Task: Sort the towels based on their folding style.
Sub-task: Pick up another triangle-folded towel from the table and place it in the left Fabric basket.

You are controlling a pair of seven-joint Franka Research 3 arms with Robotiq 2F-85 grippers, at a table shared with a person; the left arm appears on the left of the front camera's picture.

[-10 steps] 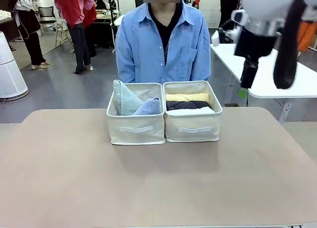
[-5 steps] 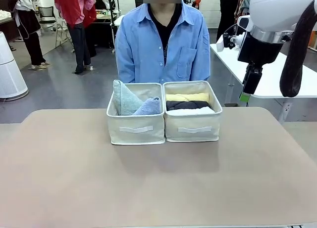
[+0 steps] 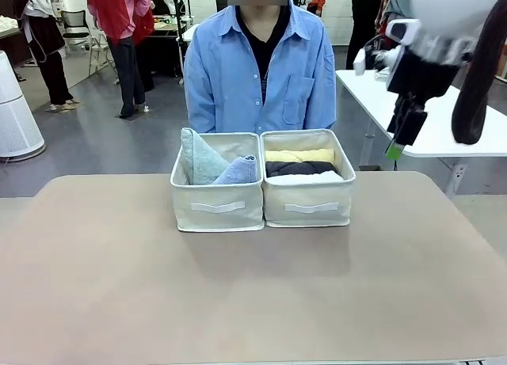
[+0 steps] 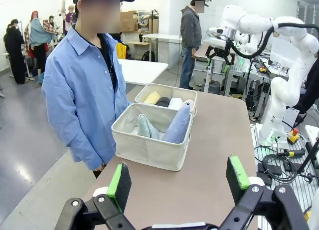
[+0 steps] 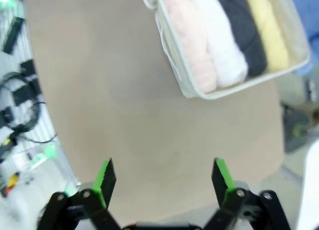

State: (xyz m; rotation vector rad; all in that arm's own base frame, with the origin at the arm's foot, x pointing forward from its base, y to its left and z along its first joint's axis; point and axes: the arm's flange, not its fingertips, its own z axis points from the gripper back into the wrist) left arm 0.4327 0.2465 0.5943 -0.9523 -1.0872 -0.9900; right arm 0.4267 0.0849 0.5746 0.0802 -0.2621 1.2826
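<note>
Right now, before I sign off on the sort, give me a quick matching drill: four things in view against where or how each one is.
Things:
1. light blue cone towel
2. yellow rolled towel
3. right gripper
4. pink rolled towel

Places or states:
A. right box, nearest the person
B. open, above bare table
C. left box
D. right box, beside the white towel

Pairs: 1-C, 2-A, 3-B, 4-D

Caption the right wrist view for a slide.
Open right gripper above the table; four rolled towels lie side by side in the box.
</note>
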